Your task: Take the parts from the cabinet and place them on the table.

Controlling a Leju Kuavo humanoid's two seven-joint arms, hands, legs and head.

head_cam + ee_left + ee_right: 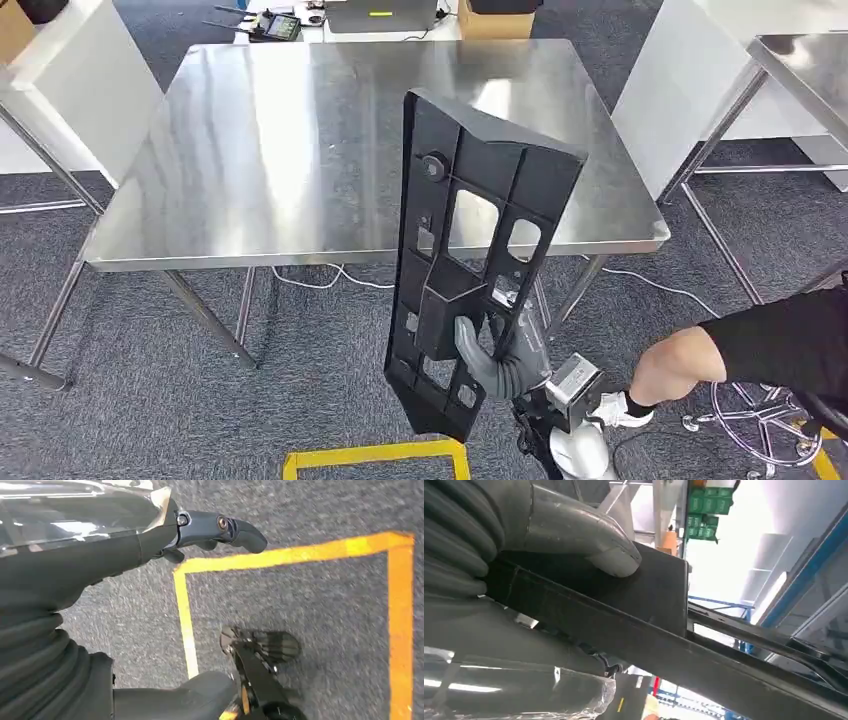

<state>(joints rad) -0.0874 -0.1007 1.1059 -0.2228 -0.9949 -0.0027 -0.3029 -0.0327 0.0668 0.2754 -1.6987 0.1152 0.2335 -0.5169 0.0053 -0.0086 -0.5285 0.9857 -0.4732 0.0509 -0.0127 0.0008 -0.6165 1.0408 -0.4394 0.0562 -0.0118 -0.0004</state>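
Head view: right hand (497,362) grips black part (470,250) before steel table (250,180), grey carpet (150,400).

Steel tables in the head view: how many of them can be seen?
2. One large steel table stands in the middle, behind the black part that the right robot hand holds. A second table shows at the upper right edge, mostly cut off.
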